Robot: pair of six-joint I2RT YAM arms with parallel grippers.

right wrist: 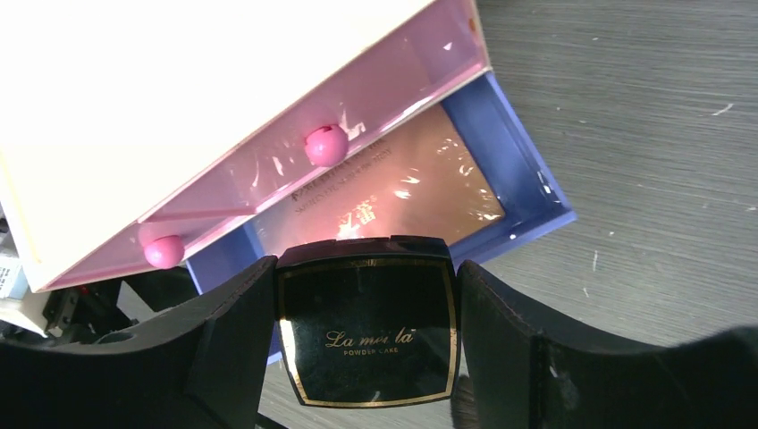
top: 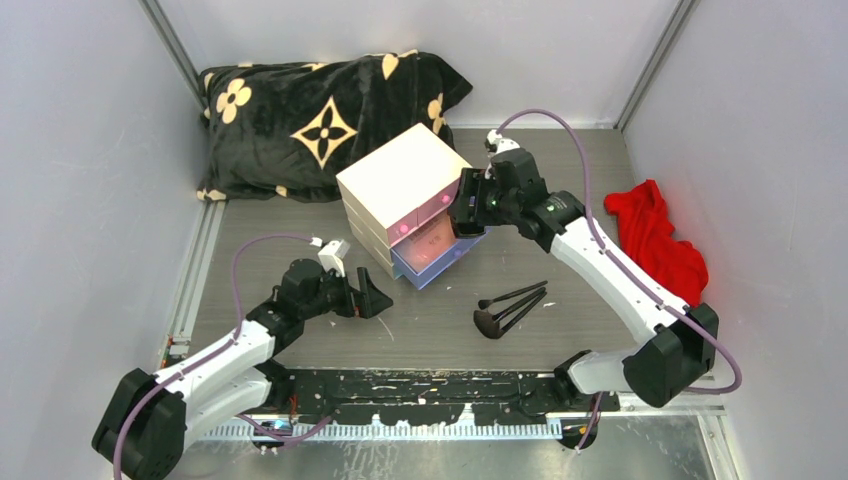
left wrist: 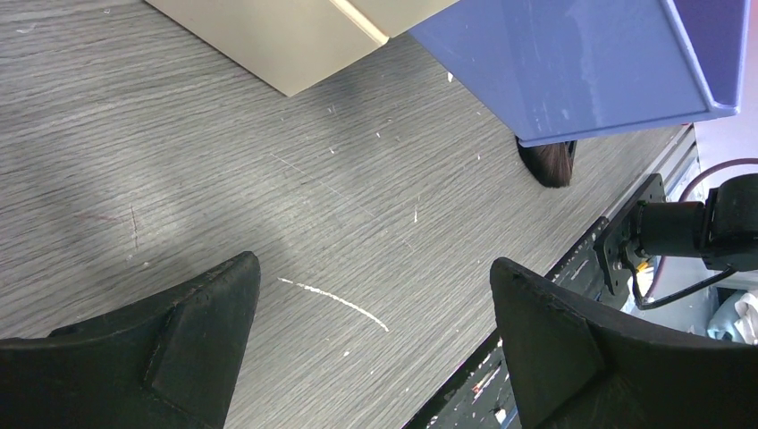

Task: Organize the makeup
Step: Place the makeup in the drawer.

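Glossy black square compact (right wrist: 366, 344), gold trim, pinched in right gripper (right wrist: 366, 268) just above open blue drawer (right wrist: 527, 179), mid-table. Right arm stretched to mid-table; left gripper (left wrist: 375, 268) spread wide, empty, low over grey table (left wrist: 268, 179).

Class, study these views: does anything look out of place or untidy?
Black-handled brushes lie loose and splayed on the table in front of the open blue drawer, not put away. A red cloth sits crumpled at the right. The right gripper holds a black powder compact by that drawer.
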